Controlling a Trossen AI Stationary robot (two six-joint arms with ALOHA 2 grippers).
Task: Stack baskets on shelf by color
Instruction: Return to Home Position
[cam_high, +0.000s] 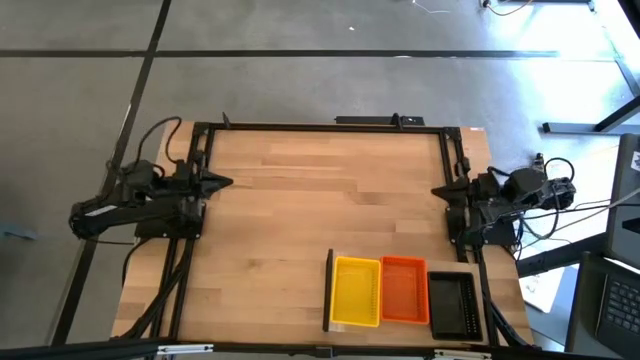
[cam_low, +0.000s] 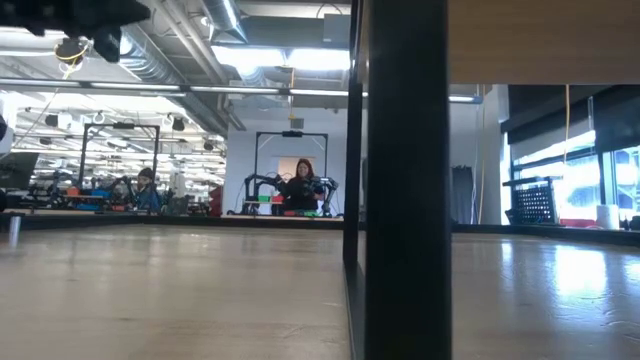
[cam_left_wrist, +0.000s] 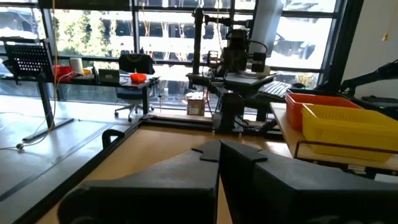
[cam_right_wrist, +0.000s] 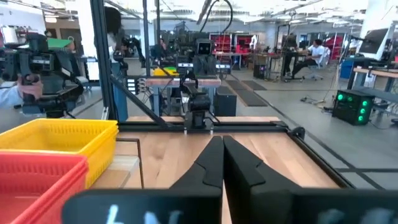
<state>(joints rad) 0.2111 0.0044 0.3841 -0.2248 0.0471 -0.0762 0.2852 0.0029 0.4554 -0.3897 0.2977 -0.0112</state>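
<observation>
**A:** We start at the table's near edge. The shelf (cam_high: 329, 290) sits there, over toward the right corner, with its dark end piece standing upright on its left side.

**B:** And it's loaded! The yellow baskets (cam_high: 355, 292) are just beside that end piece and the orange baskets (cam_high: 404, 290) touch them. The black baskets (cam_high: 451, 304) are on the right end. Looking straight down, I can't count how many are in each pile.

**A:** Further in, the left gripper (cam_high: 222, 182) is at the left edge, pointing in over the wooden tabletop (cam_high: 330, 190). Its fingers are pressed together with nothing between them, and it's well apart from the shelf.

**B:** The right gripper (cam_high: 440, 190) faces it from the right edge, just beyond the black baskets. It's clamped tight too, and empty.

**A:** At table height a dark post (cam_low: 400, 180) fills the middle of the shot. That's probably the end piece up close, though I can't be sure.

**B:** Far back in the room, a person (cam_low: 303, 185) is at another rig.
</observation>
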